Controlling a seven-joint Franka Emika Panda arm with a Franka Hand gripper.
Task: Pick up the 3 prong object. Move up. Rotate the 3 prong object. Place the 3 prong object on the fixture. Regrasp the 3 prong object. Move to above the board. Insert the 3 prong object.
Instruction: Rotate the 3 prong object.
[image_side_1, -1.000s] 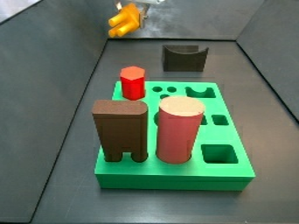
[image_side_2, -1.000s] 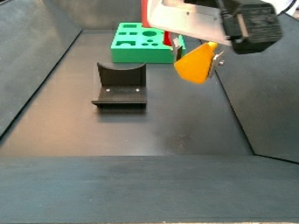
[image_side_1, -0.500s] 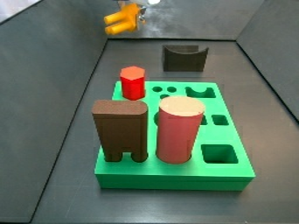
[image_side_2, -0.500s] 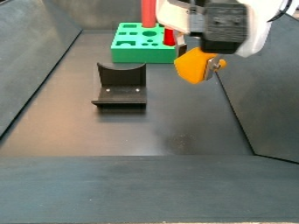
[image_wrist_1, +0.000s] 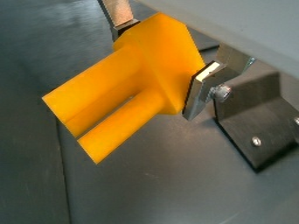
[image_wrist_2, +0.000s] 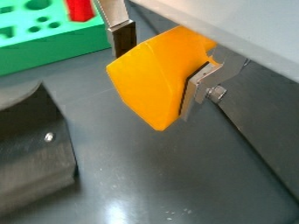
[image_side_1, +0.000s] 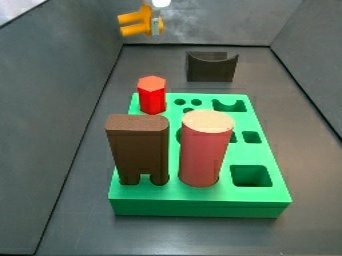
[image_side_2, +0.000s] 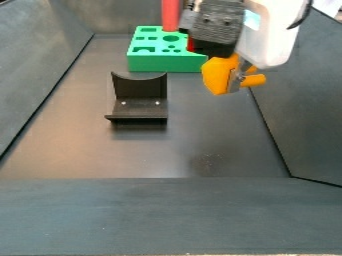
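The gripper (image_side_2: 230, 72) hangs in the upper right of the side view, well clear of the bench (image_side_2: 174, 150), and its fingers (image_wrist_1: 208, 85) are clamped on the 3 prong object (image_wrist_1: 122, 92). In both wrist views the orange block sits pinched between a silver plate on one flank and a dark pad on the other, prongs jutting out free of the grip. That suits the turning step: held by the body, the lobed end is free to swing round without fouling anything.

In a side view the 3 prong object (image_side_1: 135, 21) shows at the top left of the frame, high over the back of the bench, lying roughly sideways, so I judge the rotation is under way or nearly complete.

The fixture (image_side_2: 136, 98) waits left of centre in the side view, well apart from the piece, with nothing resting on it. It is there as a resting post, I'd say: set the piece down, take a fresh hold better suited to pushing it in.

The board (image_side_1: 201, 160) fills the lower middle of the side view, carrying the red peg (image_side_1: 151, 95), the tall brown block (image_side_1: 138, 148) and a pink cylinder (image_side_1: 206, 147). Lobed holes lie open near the peg; which one takes the prongs I cannot tell.
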